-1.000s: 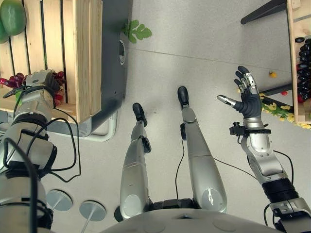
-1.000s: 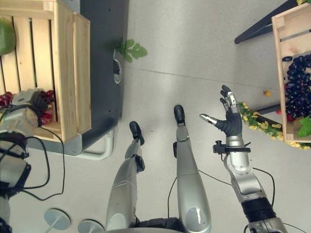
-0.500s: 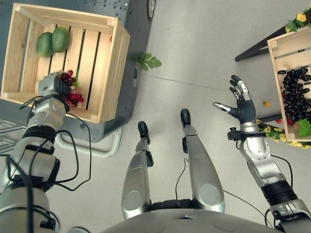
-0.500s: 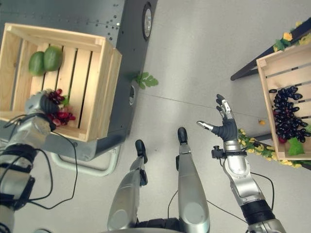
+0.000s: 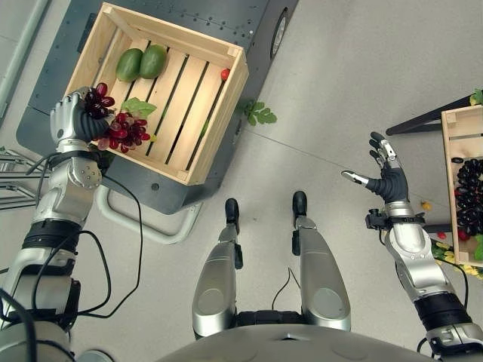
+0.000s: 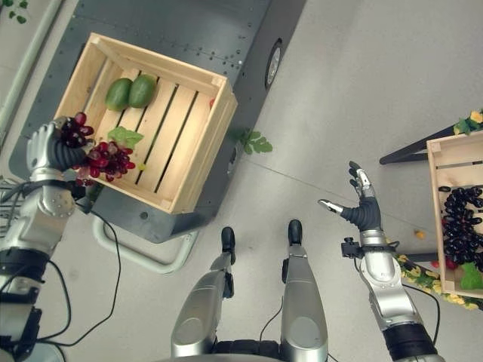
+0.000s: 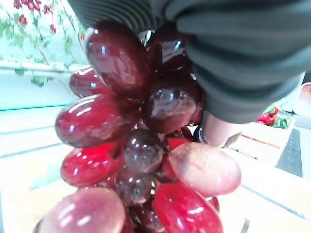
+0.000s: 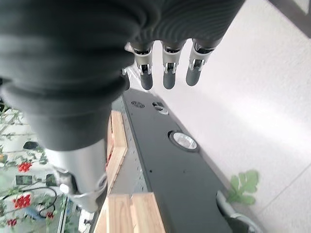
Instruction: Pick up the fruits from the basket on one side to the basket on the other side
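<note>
My left hand (image 5: 73, 117) is shut on a bunch of red grapes (image 5: 121, 130), held over the near left edge of the wooden crate (image 5: 219, 113) on the left. Up close the red grapes (image 7: 141, 145) hang under the curled fingers. Two green mangoes (image 5: 141, 62) and a small red fruit (image 5: 225, 74) lie inside that crate. On the right a second wooden crate (image 6: 436, 219) holds dark grapes (image 6: 462, 226). My right hand (image 5: 386, 179) is open in mid-air over the floor, fingers spread, left of that crate.
The left crate rests on a dark grey platform (image 5: 226, 23) with a white tube frame (image 5: 143, 222) at its near side. A green leaf (image 5: 260, 115) lies on the floor by it. Yellow flowers and leaves (image 6: 423, 283) trail below the right crate. Grey floor lies between.
The camera view has shifted, so the whole left crate shows now. My left hand has lifted the red grapes up. The right hand stays open.
</note>
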